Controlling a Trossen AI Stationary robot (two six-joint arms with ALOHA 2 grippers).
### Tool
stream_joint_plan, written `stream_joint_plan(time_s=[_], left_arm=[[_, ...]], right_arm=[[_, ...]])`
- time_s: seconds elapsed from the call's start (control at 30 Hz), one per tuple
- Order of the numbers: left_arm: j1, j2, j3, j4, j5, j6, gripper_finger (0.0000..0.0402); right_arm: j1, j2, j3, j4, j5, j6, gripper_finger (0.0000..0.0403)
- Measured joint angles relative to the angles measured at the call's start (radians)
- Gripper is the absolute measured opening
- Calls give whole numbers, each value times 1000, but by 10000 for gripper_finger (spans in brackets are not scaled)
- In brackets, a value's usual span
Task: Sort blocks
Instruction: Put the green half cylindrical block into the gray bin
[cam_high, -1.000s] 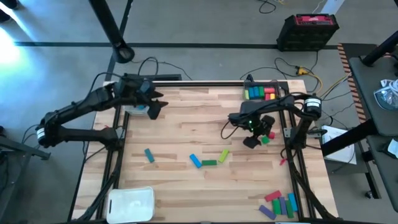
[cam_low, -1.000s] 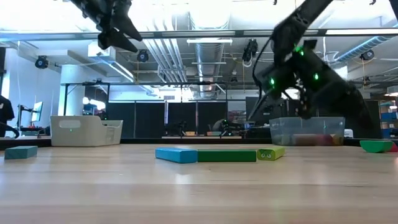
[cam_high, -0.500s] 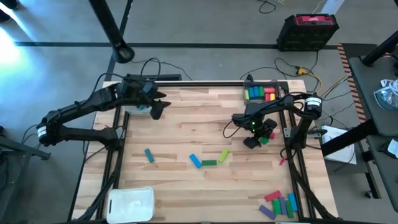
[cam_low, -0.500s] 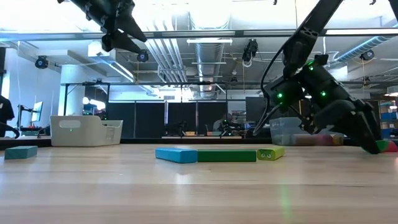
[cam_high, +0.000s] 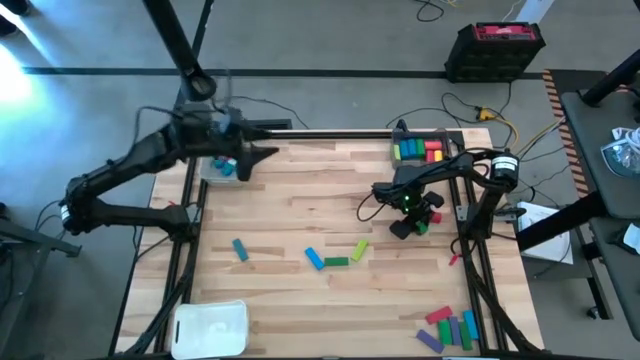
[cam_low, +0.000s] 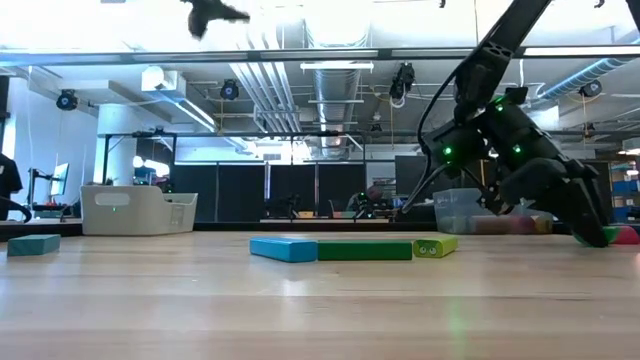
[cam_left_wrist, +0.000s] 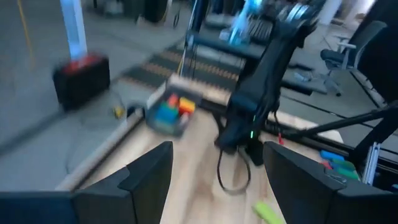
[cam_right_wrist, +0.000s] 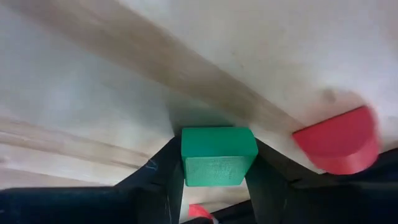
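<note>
Right gripper (cam_right_wrist: 214, 186) is down at the table's right edge, fingers closed snugly on a green block (cam_right_wrist: 217, 155), a red block (cam_right_wrist: 339, 140) just beside it. Best lift straight up so the red one stays put. Left gripper (cam_left_wrist: 214, 180) hangs high by the far-left tray (cam_high: 215, 172), fingers spread, holding nothing.

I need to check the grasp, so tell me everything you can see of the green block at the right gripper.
The green block is a small, solid-coloured piece with flat faces, square edges and a faintly grainy end face. It sits between the two dark fingers of the right gripper, which press on its sides. It is low over the wooden table, near the right edge. A red block with a rounded edge lies just beside it, apart from it.
</note>
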Motion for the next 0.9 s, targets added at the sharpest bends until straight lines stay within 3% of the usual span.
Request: stream_joint_plan(time_s=[0.17, 0.3, 0.4, 0.5, 0.63, 0.8, 0.9], left_arm=[[0, -11, 198, -134, 9, 137, 235], [-1, -14, 304, -304, 66, 134, 235], [-45, -37, 323, -392, 70, 82, 235], [-158, -84, 277, -369, 43, 48, 234], [-384, -143, 157, -223, -92, 5, 233], [-686, -190, -33, 17, -386, 16, 233], [-807, -199, -127, 110, -551, 29, 233]], right_arm=[[13, -80, 52, -20, 14, 21, 125], [45, -174, 137, -12, -4, 102, 125], [83, -238, 204, 52, -4, 173, 125], [135, -288, 259, 175, -4, 257, 125], [226, -324, 305, 381, 27, 361, 125], [345, -326, 314, 697, 120, 497, 125], [404, -312, 314, 893, 180, 513, 125]])
